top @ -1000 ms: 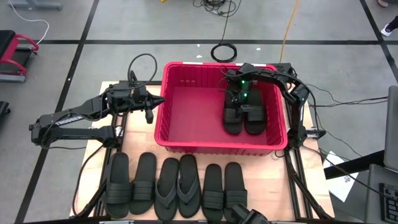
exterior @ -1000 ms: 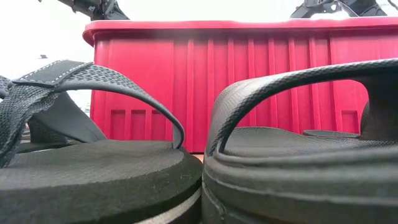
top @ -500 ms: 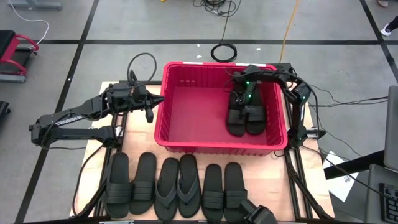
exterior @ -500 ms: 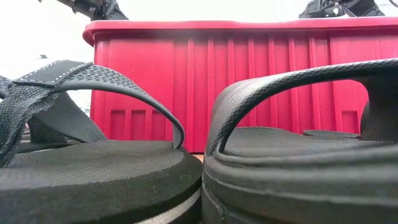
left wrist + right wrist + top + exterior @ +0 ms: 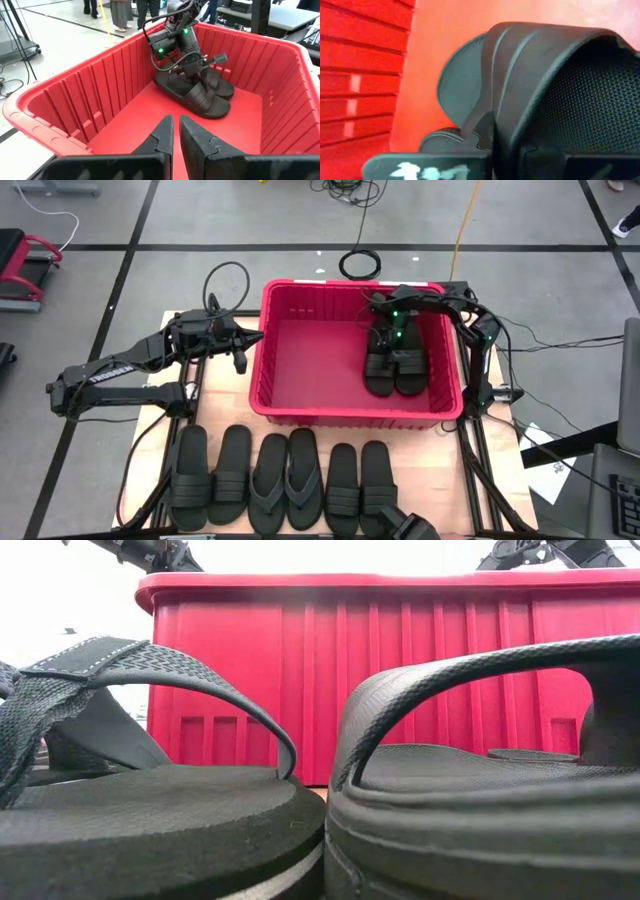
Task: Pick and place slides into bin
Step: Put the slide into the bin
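The red bin (image 5: 300, 370) stands at the table's middle. Two black slides lie side by side inside it at its right end (image 5: 393, 368), also seen in the left wrist view (image 5: 200, 95). My right gripper (image 5: 387, 340) is down inside the bin, empty, by the left one of these slides (image 5: 530, 65). Several more black sandals lie in a row on their soles along the near edge (image 5: 280, 478), two of them flip-flops (image 5: 286, 475). My left gripper (image 5: 241, 362) hangs just outside the bin's left wall, shut and empty (image 5: 176, 131). My right gripper is close to the slide's wide ribbed strap. Both fingers are on the strap's outer side. The fingers point down from above. The slide's sole lies on the bin floor beside the other slide.
The bin's left and middle floor (image 5: 310, 365) is bare. The bin's near wall (image 5: 400, 690) rises behind the row of sandals. Cables (image 5: 360, 262) lie on the floor beyond the table. People's legs (image 5: 120, 12) show in the room beyond.
My right gripper has shifted a little toward the table's right edge inside the bin, still empty, by the slide's strap. That slide has moved with it, closer against the other slide.
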### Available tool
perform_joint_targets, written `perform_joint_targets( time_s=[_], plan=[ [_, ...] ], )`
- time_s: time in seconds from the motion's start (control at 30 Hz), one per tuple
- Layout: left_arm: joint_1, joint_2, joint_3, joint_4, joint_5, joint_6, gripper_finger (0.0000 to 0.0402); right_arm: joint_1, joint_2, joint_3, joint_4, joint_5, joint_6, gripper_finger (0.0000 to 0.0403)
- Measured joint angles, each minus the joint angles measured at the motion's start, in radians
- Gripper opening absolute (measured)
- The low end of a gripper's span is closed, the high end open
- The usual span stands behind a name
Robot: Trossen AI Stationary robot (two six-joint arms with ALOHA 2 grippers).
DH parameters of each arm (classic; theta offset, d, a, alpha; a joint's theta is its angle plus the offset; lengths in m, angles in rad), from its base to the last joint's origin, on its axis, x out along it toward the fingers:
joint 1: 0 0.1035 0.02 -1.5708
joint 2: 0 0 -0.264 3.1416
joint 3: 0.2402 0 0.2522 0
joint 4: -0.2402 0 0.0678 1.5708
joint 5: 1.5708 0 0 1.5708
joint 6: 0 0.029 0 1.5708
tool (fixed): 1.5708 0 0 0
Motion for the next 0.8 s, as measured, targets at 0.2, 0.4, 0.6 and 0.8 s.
perform_joint_targets(
  time_s=[0.2,0.4,0.6,0.8],
  plan=[
    [0.0,0.0,0.0,0.0,0.0,0.0,0.0026,0.022,0.0,0.001,0.018,0.027,-0.003,0.001],
    [0.0,0.0,0.0,0.0,0.001,0.001,0.0026,0.029,0.001,0.0,0.021,0.031,-0.002,0.001],
    [0.0,0.0,0.0,0.0,0.007,0.004,0.0026,0.029,0.0,-0.001,0.023,0.031,0.048,0.0021],
    [0.0,0.0,0.0,0.0,0.049,0.013,0.0026,0.029,0.001,-0.003,0.028,0.014,0.084,0.0078]
  ],
)
